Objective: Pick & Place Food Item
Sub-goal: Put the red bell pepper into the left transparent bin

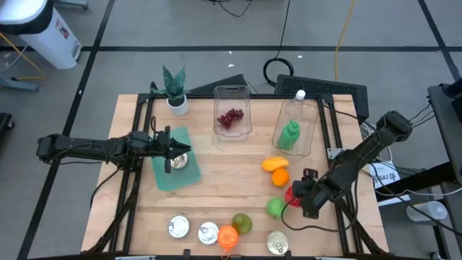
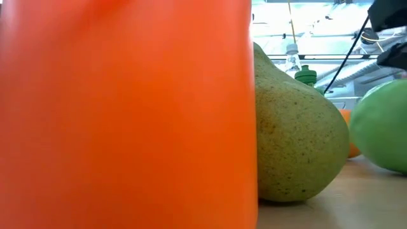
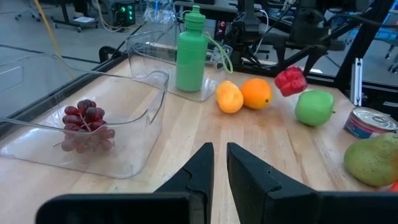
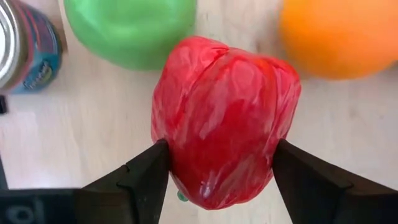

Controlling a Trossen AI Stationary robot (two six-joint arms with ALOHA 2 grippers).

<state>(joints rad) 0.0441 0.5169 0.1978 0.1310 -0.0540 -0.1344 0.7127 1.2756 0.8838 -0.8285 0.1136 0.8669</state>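
We're closing the right gripper (image 4: 217,180) w/ fingers touching both sides of the glossy red bell pepper (image 4: 224,118) to lift it; left gripper (image 3: 219,180) is idling shut over the green mat (image 1: 167,180).

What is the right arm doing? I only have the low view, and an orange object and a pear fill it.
Observer: The right gripper has its fingers against both sides of a red pepper.
Operator: What lies near it?
Observer: A green apple and an orange sit close on either side of it.
Operator: And the left arm?
Observer: The left gripper is shut above a teal mat, far from the fruit.
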